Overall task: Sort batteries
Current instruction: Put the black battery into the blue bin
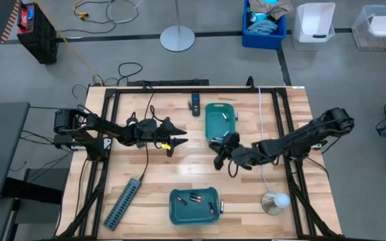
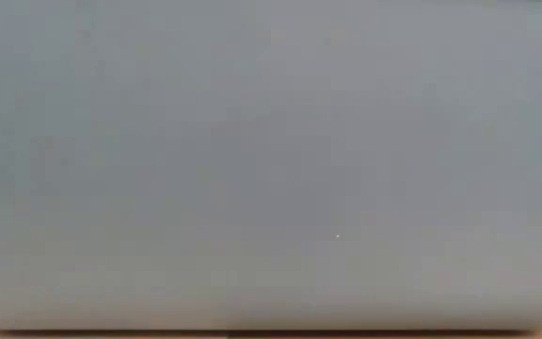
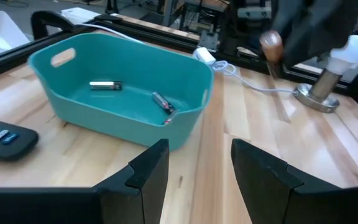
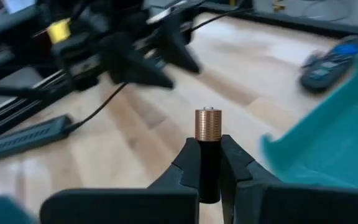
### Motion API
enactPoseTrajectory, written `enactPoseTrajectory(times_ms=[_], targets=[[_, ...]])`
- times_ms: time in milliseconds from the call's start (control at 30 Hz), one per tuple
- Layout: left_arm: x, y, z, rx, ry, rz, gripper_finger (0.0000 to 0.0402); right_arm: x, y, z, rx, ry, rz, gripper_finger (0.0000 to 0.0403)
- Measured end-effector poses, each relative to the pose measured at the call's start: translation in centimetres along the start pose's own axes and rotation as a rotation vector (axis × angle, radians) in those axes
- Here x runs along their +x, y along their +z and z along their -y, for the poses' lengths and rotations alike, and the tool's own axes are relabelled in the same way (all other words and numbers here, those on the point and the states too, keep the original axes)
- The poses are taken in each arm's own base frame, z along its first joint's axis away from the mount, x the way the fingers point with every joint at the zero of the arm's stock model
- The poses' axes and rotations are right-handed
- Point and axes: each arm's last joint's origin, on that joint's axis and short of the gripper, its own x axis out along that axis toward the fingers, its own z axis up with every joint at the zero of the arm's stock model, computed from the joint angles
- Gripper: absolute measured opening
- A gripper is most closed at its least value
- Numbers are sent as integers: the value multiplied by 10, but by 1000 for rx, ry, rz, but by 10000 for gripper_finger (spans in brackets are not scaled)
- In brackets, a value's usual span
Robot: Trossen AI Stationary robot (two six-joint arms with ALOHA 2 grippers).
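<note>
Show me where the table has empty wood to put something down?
Bare wood lies between the power strip and the near bin, and at the far right corner beyond the far bin. The middle is crowded: the open left gripper and the right gripper, holding a battery, meet there.

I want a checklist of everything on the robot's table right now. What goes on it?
Surface: wooden table, black frame around it.
Job's things: one battery upright in the right gripper; some batteries in the far teal bin; several more in the near teal bin.
Clutter: grey power strip, black remote, small lamp with white bulb.
Grippers: left gripper open, empty, facing the far bin; right gripper shut on the battery, mid-table.
Cables: white cord crossing the table; black cable.
Surroundings: blue crate, clear tubs. Low view shows nothing.
</note>
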Motion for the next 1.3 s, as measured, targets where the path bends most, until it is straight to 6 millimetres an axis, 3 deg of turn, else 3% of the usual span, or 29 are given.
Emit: enactPoseTrajectory(times_ms=[300, 567, 867, 1067, 1300], targets=[[0, -2, 9, -11, -12, -2, 169, -14, -38, -36, -49, 179, -22, 28], [0, -4, 21, -33, -26, -2, 169, -38, -62, -83, -173, 412, -74, 28], [0, -5, 35, -40, -15, 5, 169, -37, -86, -114, -216, 539, -174, 32], [5, 5, 47, -28, -45, 30, 169, -33, -92, -121, -210, 525, -239, 48], [10, 11, 60, 16, -67, 13, 169, -38, -85, -133, -210, 515, -264, 103]])
